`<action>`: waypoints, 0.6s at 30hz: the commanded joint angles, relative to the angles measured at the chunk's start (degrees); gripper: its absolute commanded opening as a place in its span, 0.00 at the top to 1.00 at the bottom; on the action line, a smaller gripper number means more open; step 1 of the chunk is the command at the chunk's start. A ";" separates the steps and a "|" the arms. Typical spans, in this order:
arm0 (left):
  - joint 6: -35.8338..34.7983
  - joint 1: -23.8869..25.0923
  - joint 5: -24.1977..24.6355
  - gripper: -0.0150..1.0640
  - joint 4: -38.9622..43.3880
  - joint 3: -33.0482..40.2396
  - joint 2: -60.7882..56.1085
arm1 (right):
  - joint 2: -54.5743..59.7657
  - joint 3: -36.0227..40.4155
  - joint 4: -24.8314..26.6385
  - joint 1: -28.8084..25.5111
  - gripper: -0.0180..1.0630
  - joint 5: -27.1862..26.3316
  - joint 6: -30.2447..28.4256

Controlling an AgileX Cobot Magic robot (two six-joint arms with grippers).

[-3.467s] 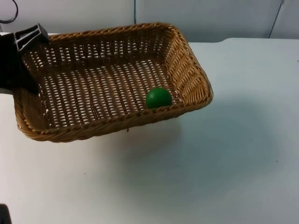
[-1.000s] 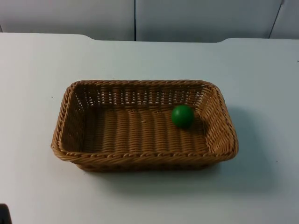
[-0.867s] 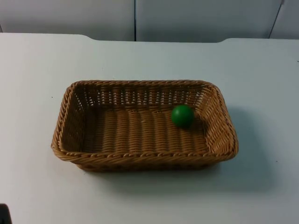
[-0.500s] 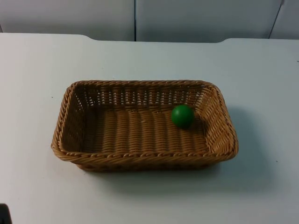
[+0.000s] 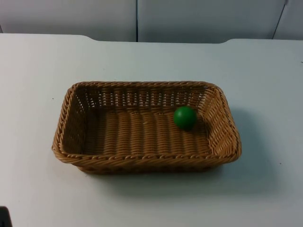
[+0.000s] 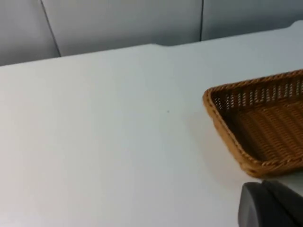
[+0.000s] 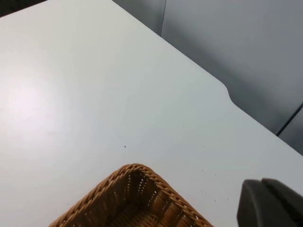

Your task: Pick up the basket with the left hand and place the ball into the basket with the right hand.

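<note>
The brown wicker basket [image 5: 142,158] stands flat on the white table, near its middle. A green ball [image 5: 184,117] lies inside it, close to the right wall and toward the far side. In the left wrist view one corner of the basket [image 6: 222,124] lies ahead of my left gripper [image 6: 270,208], which hangs apart from it above bare table. In the right wrist view another corner of the basket [image 7: 142,189] lies beside my right gripper [image 7: 270,203], also apart from it. Nothing touches the basket or the ball.
The white table [image 5: 265,71] stretches open on all sides of the basket. The grey partition wall [image 5: 199,19] closes off its far edge.
3.5 s ago the left gripper held the basket up and tilted at the upper left; now the basket rests on the table and the arm has drawn back. Neither the basket nor the ball moved over the last second.
</note>
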 commanded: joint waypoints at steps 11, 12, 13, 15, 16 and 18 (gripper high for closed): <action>-1.40 0.08 2.22 0.99 4.03 0.33 -0.33 | -0.70 -0.31 -0.33 -0.15 0.99 -0.48 0.08; -1.40 0.08 2.22 0.99 4.03 0.33 -0.33 | -0.70 -0.31 -0.33 -0.15 0.99 -0.48 0.08; -1.40 0.08 2.22 0.99 4.03 0.33 -0.33 | -0.70 -0.31 -0.33 -0.15 0.99 -0.48 0.08; -1.40 0.08 2.22 0.99 4.03 0.33 -0.33 | -0.70 -0.31 -0.33 -0.15 0.99 -0.48 0.08; -1.40 0.08 2.22 0.99 4.03 0.33 -0.33 | -0.70 -0.31 -0.33 -0.15 0.99 -0.48 0.08; -1.40 0.08 2.22 0.99 4.03 0.33 -0.33 | -0.70 -0.31 -0.33 -0.15 0.99 -0.48 0.08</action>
